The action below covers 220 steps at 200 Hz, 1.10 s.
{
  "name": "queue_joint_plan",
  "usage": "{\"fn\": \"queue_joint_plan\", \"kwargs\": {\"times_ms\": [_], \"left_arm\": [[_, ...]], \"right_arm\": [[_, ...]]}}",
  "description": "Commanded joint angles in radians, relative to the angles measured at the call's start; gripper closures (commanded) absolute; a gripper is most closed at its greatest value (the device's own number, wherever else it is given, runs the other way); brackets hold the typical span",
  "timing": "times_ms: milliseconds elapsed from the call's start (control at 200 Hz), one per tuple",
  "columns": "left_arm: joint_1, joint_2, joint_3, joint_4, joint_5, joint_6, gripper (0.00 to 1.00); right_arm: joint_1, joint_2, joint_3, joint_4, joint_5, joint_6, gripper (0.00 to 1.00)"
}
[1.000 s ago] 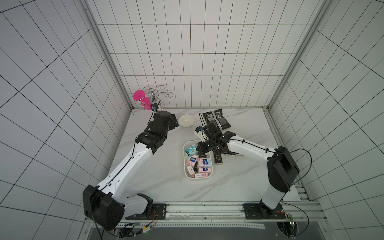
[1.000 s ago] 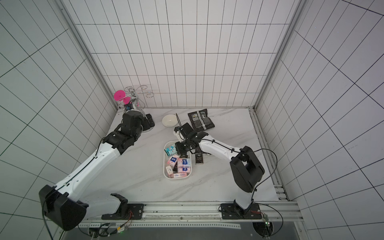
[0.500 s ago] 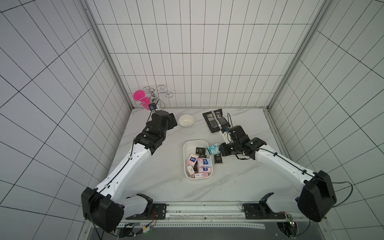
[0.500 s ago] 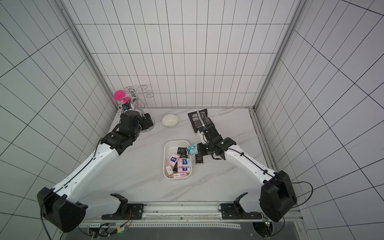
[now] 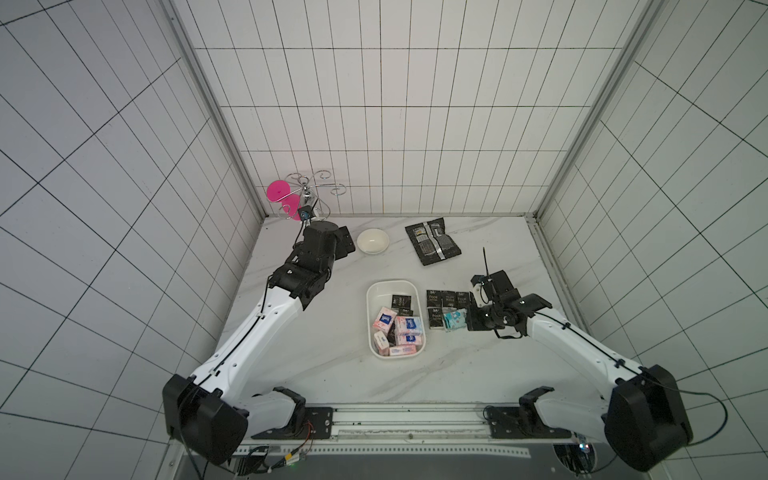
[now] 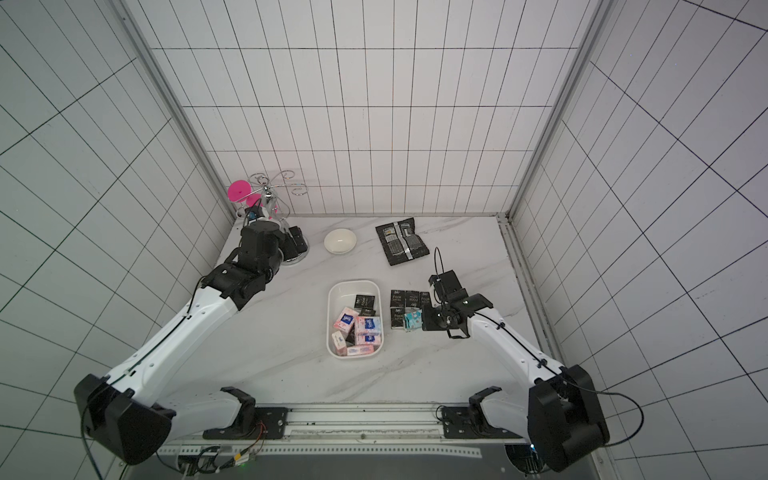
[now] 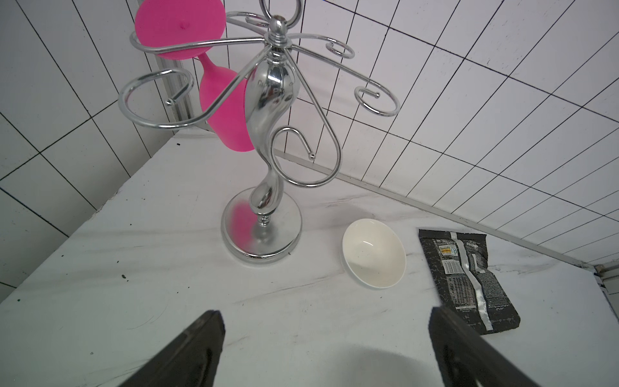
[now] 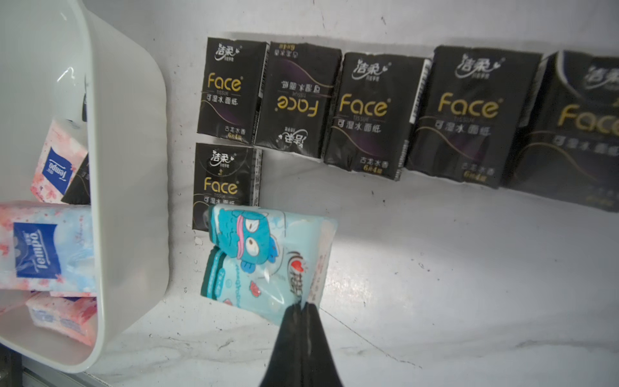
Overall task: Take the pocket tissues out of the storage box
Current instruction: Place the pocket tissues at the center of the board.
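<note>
While my right gripper [image 8: 301, 308] pinches the teal packet [image 8: 264, 254] beside the black packets [image 8: 368, 110], left gripper [image 7: 326, 313] gapes empty. Placing step; next: release, then reach into the box [image 8: 127, 167].

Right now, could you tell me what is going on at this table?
The right gripper is shut on the edge of the teal tissue packet, holding it outside the storage box, next to the black packets laid out on the table. Several pink-white packets are not yet out of the box. The left gripper is open and empty, off near the white bowl.
</note>
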<state>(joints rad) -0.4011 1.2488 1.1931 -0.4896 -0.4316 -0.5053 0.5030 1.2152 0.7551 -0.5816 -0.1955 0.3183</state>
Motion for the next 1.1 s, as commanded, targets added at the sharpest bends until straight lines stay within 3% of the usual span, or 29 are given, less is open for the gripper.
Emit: {"fn": "queue_joint_plan", "kwargs": {"times_ms": [0,235,440,535,685,895,1095], "left_arm": [[-0.001,0.011,0.019,0.018,0.009,0.002,0.02],[-0.001,0.018,0.018,0.024,0.018,0.001,0.01],[-0.001,0.016,0.016,0.025,0.021,0.003,0.02],[-0.001,0.014,0.014,0.027,0.017,0.003,0.01],[-0.001,0.015,0.012,0.025,0.016,0.000,0.01],[-0.005,0.008,0.015,0.015,0.016,-0.011,0.01],[-0.007,-0.020,-0.021,0.022,0.014,-0.016,0.01]], "right_arm": [[-0.007,0.009,-0.029,0.001,0.025,0.045,1.00],[-0.009,-0.024,-0.060,-0.030,0.078,0.066,1.00],[-0.007,-0.068,-0.079,-0.009,0.005,0.090,1.00],[-0.001,-0.075,-0.068,-0.009,-0.096,0.058,1.00],[0.051,-0.106,-0.047,-0.033,-0.161,0.024,1.00],[0.158,-0.090,-0.063,-0.026,-0.184,0.087,1.00],[0.221,-0.018,-0.062,-0.087,-0.128,0.091,1.00]]}}
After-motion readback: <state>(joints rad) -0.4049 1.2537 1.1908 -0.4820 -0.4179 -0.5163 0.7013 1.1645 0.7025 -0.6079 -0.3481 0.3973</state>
